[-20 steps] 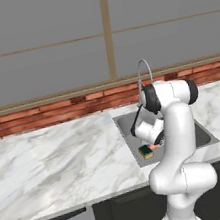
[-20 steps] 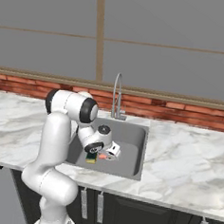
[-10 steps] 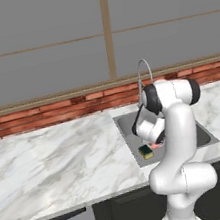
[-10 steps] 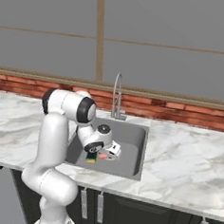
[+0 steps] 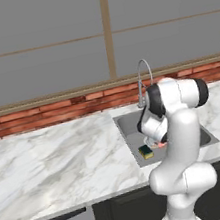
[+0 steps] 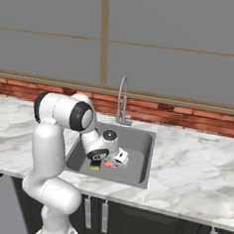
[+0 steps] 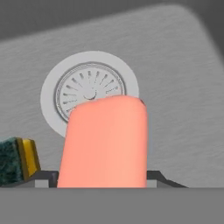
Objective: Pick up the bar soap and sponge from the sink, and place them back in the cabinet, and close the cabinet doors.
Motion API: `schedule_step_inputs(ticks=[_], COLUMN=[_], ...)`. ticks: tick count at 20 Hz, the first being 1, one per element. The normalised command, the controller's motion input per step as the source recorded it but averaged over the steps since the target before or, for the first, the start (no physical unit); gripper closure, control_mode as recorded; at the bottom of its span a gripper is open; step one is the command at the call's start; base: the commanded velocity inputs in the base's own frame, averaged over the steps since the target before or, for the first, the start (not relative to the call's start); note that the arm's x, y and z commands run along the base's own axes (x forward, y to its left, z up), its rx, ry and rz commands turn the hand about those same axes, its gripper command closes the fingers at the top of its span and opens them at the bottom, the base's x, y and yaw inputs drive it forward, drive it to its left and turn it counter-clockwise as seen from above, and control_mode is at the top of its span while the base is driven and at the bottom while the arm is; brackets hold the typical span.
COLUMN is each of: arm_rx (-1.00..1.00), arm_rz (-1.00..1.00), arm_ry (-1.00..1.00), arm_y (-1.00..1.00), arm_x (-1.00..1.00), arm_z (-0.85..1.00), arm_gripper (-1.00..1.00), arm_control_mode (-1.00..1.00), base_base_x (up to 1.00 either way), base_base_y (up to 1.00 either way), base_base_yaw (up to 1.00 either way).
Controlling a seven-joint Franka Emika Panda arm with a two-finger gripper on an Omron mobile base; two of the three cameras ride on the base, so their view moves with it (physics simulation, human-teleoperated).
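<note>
Here, the two base views took in the wide setting: the white marble counter (image 5: 50, 162), the red brick strip (image 6: 188, 117) behind it under large grey window panes, and the grey rectangular recessed sink (image 6: 139, 148) with its curved chrome faucet (image 6: 122, 100), the white arm bent down into the basin. In the left base view the small yellow block of sponge with its dark green scrub layer (image 5: 146, 151) lay on the sink floor near the front left corner, with a sliver of the salmon-pink rounded bar soap (image 5: 162, 144) just beside it, mostly hidden by the arm. The right base view showed the same pair from the other side, sponge (image 6: 95, 165) and soap (image 6: 109, 164) side by side at the front of the basin, with the gripper (image 6: 116, 162) low over the soap. The hand view gave what neither base view could: the soap (image 7: 105, 142) large and close, rising between the dark fingertips (image 7: 162, 177) at the bottom edge, the round ribbed drain (image 7: 87, 92) beyond it, and the sponge (image 7: 17, 159) at the left margin. The jaws stood partly apart on either side of the soap; whether they already pressed on it could not be told.
</note>
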Motion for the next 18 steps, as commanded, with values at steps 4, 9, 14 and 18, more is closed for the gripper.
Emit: schedule_step_inputs(ticks=[4, 9, 14, 18], arm_rx=[0.00, 0.00, 0.00, 0.00], arm_rz=[0.00, 0.00, 0.00, 0.00], arm_ry=[0.00, 0.01, 0.05, 0.09], arm_y=[-0.08, -0.01, 0.00, 0.00], arm_x=[-0.22, -0.16, -0.12, -0.03], arm_z=[0.46, 0.56, 0.64, 0.72], arm_gripper=[1.00, 1.00, 1.00, 1.00], arm_control_mode=[-1.00, -1.00, -1.00, -1.00], base_base_x=[0.00, 0.00, 0.00, 0.00], base_base_y=[0.00, 0.00, 0.00, 0.00], base_base_yaw=[0.00, 0.00, 0.00, 0.00])
